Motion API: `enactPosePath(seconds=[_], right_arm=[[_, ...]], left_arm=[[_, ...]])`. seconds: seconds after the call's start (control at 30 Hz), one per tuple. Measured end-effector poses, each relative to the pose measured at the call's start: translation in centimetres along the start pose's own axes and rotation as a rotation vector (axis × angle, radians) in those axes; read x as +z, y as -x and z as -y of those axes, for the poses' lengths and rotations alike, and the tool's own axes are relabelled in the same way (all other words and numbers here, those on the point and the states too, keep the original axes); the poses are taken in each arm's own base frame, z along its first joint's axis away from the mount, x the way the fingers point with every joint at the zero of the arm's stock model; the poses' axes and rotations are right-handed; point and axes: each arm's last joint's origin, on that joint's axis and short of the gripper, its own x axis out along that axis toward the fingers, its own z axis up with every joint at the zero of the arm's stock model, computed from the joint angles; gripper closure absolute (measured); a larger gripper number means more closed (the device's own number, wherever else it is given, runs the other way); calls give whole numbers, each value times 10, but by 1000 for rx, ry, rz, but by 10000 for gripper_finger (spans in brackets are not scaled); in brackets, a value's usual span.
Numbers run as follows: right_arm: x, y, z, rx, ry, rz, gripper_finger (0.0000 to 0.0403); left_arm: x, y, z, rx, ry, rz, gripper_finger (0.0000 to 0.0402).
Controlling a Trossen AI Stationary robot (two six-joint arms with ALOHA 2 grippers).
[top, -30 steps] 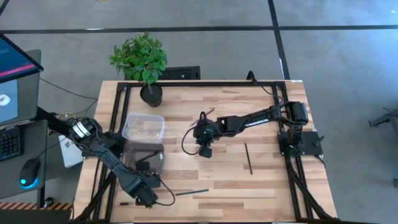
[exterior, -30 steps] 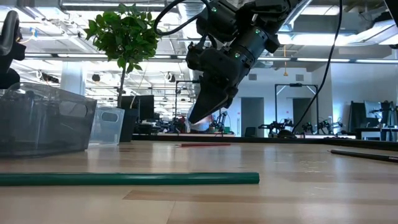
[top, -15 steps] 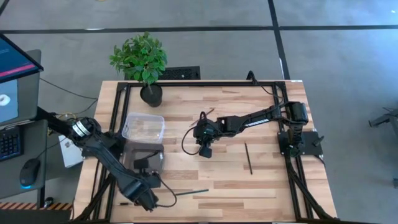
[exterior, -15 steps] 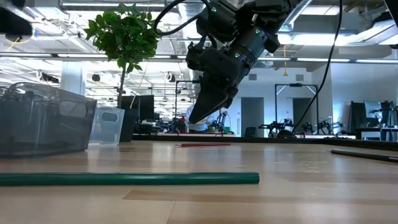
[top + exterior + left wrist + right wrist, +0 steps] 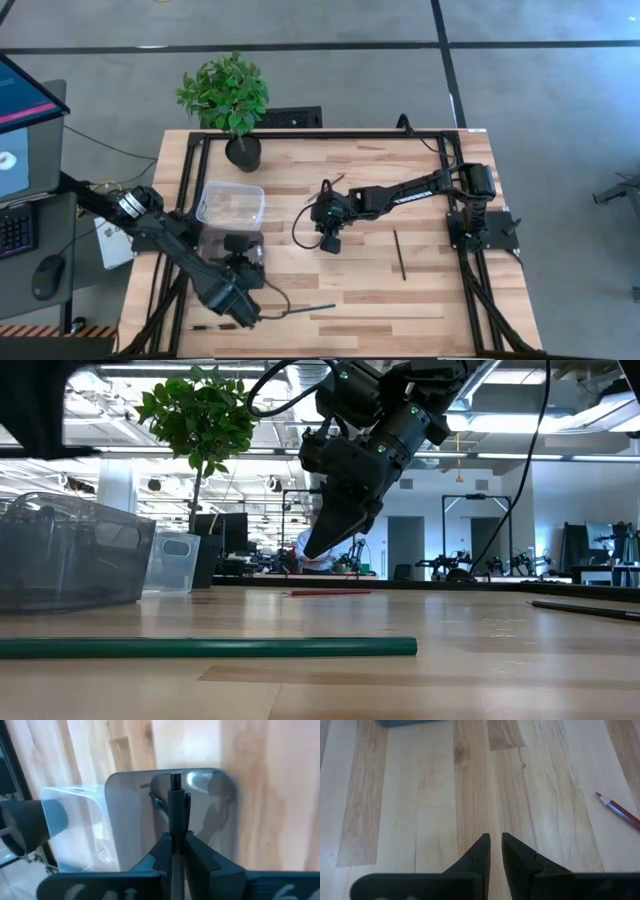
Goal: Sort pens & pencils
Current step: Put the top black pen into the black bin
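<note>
**Left arm carrying a pen to the dark bin; right arm parked mid-table**

Left gripper [image 5: 176,840] is clamped on a black pen [image 5: 175,815], held upright between the fingers. In the left wrist view the pen lines up over the smoky grey bin [image 5: 220,820], with the clear bin [image 5: 75,830] beside it. In the high view this gripper [image 5: 243,310] sits lower left of the frame, over the dark bin.

To do it well, I'd say:
- get the pen tip past the grey bin's rim before letting go, not over the seam between bins
- release low so it doesn't bounce out
- mind the cable looped near the wrist

Right gripper [image 5: 495,845] hovers over bare wood at frame centre, jaws nearly together with a thin gap, holding nothing.

On the table: green pencil [image 5: 310,309] lower centre, dark pencil [image 5: 399,253] right of centre, red pencil [image 5: 620,811] at the right edge of the right wrist view.

Hard to tell:
- bin contents, through tinted walls
- how far above the rim the pen hangs
- red pencil is cut off by the frame edge
- a small dark stick at the bottom-left table edge in the high view, too small to identify
</note>
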Motion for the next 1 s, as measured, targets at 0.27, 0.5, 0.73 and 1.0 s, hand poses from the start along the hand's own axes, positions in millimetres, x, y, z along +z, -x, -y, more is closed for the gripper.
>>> enactPosePath(seconds=[0.27,0.5,0.73,1.0], right_arm=[[-1,0,-7,10,14,-4,331],[-1,-1,-8,12,16,-4,331],[-1,-1,-8,12,16,-3,331],[-1,-1,-8,12,16,-3,331]], left_arm=[[2,-32,-1,-25,-32,-55,386],[-2,-50,0,-63,-27,-87,386],[-11,-75,7,-125,-18,-122,386],[-17,-83,6,-67,60,-145,369]])
